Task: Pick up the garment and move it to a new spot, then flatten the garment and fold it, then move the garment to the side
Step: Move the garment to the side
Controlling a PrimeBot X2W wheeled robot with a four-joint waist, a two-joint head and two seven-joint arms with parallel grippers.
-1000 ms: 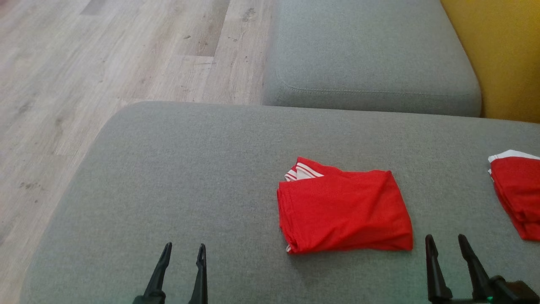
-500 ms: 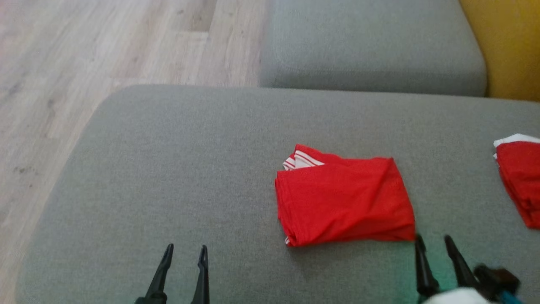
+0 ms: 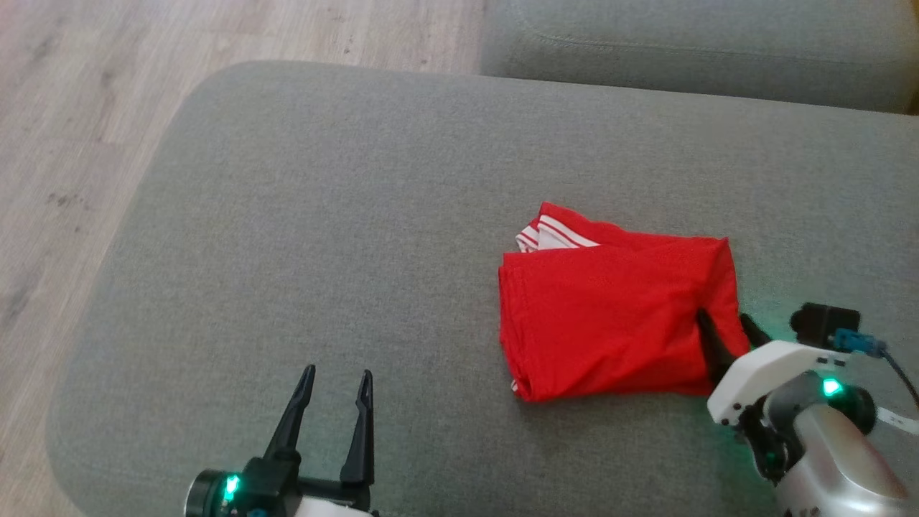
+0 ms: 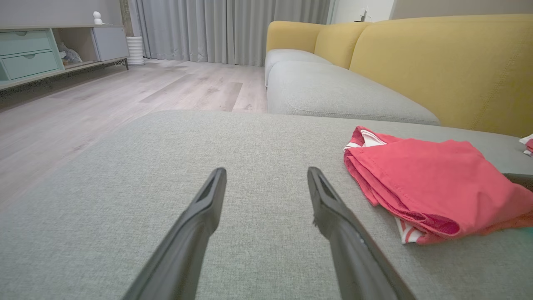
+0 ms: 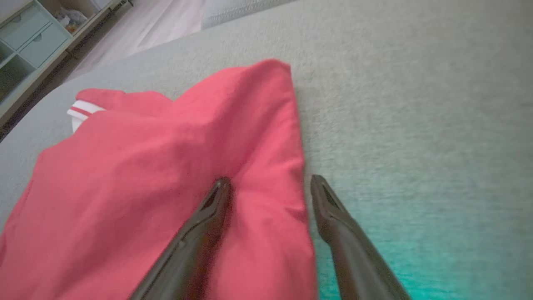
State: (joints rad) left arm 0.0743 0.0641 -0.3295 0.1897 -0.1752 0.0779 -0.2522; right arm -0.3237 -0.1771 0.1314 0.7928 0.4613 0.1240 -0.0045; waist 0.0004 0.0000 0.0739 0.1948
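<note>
Head view: nearest, the left gripper (image 3: pixel 337 372) hovers spread over the grey seat cushion (image 3: pixel 323 215); the right gripper (image 3: pixel 721 317), jaws wide, straddles the right edge of the folded red garment (image 3: pixel 610 316) lying mid-cushion; this looks like the grasp for moving it aside; next it must lower and pinch every layer; whether it touches cloth is unclear; farther, white striped trim (image 3: pixel 549 237) peeks out, the rest folded under.
</note>
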